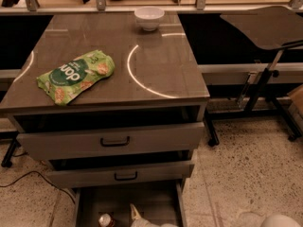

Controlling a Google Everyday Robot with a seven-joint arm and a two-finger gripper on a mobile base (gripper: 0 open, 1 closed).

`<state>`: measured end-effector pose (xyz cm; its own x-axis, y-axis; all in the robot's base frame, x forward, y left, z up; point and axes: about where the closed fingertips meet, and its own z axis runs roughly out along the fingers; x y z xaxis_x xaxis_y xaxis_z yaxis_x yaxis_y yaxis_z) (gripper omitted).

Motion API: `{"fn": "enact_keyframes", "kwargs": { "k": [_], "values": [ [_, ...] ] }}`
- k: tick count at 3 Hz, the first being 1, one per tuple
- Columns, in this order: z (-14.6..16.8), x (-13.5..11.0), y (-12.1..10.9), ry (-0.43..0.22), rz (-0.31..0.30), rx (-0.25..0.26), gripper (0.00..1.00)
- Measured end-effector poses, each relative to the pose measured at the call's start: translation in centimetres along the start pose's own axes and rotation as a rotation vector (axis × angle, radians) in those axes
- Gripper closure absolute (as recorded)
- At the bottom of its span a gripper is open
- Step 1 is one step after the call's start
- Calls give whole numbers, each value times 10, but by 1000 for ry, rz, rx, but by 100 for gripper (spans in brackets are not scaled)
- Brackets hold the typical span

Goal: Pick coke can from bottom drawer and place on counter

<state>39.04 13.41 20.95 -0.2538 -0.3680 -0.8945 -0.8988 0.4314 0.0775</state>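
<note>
Claw (137, 215): inside the open bottom drawer (158, 200), just right of the can (105, 220); I cannot tell its opening.
Tabletop (161, 60): green bag (75, 75), white bowl (149, 18).

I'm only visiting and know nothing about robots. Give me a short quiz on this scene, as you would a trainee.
1. True or false: the gripper hovers above the counter.
2. What lies on the counter's left part? A) green snack bag B) banana C) sponge
3. Fill in: the white ____ stands at the counter's far edge.
Key: 1 false, it is down in the bottom drawer, beside the coke can; 2 A; 3 bowl.
</note>
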Motion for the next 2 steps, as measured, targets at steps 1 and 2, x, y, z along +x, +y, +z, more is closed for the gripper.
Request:
{"fn": "enact_keyframes", "kwargs": {
  "k": [1,2],
  "values": [
    [12,7,-5,11,-6,35,0],
    [37,8,-6,20,-32,60,0]
  ]
}}
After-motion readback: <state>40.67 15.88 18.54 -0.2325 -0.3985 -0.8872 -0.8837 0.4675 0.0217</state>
